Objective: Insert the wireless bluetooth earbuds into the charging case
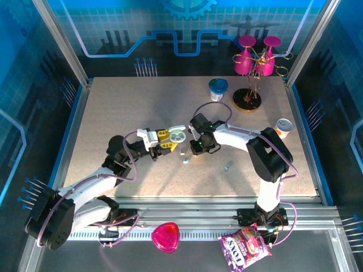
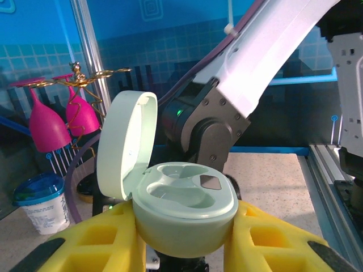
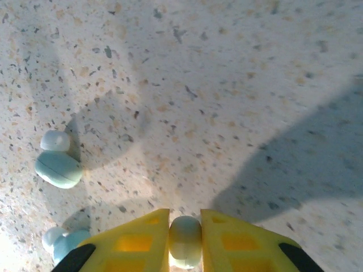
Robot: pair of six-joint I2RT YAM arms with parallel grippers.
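Observation:
My left gripper point(image 2: 184, 229) is shut on the pale green charging case point(image 2: 187, 198), its yellow fingers point(image 2: 85, 238) pressing both sides. The lid point(image 2: 122, 147) stands open at the left, and both wells inside are bare. From above, the case point(image 1: 177, 136) sits mid-table, just left of my right gripper point(image 1: 195, 149). That right gripper point(image 3: 185, 218) is shut on one pale earbud point(image 3: 185, 241), held just above the speckled table. Two more earbuds point(image 3: 57, 164) point(image 3: 65, 242) lie on the table to its left, and from above they are small specks point(image 1: 186, 161).
A blue-lidded yogurt cup point(image 1: 218, 88) and a gold rack of pink wine glasses point(image 1: 255, 62) stand at the back right. Another cup point(image 1: 283, 127) sits by the right arm. A small pale piece point(image 1: 228, 166) lies right of the grippers. A pink case point(image 1: 165, 237) and snack packet point(image 1: 245, 247) lie off the table's front edge.

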